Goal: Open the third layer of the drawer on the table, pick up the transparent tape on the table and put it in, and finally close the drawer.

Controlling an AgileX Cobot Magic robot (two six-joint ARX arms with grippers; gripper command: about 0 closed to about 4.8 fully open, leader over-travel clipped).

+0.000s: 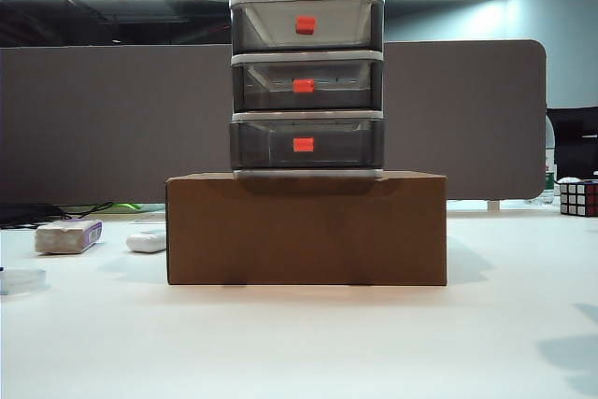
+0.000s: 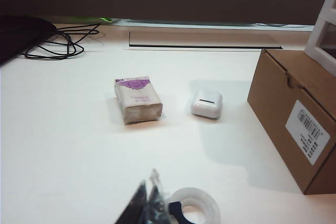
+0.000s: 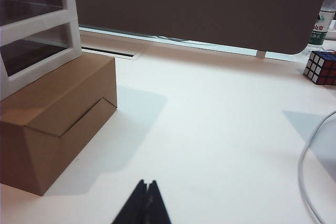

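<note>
Pressed together, the left gripper (image 2: pixel 149 203) fingers point forward well above the table (image 2: pixel 63 145), and the transparent tape (image 2: pixel 197 208) lies flat on the white top. Likewise pressed together, the right gripper (image 3: pixel 144 205) fingers sit above bare tabletop, holding nothing. At the centre of the exterior view the drawer (image 1: pixel 306 81) stands on a brown cardboard box (image 1: pixel 306 228), and the third layer (image 1: pixel 306 143), its lowest tier, is closed. A purple-labelled block (image 2: pixel 137 99) and a white case (image 2: pixel 207 103) lie beyond the tape.
</note>
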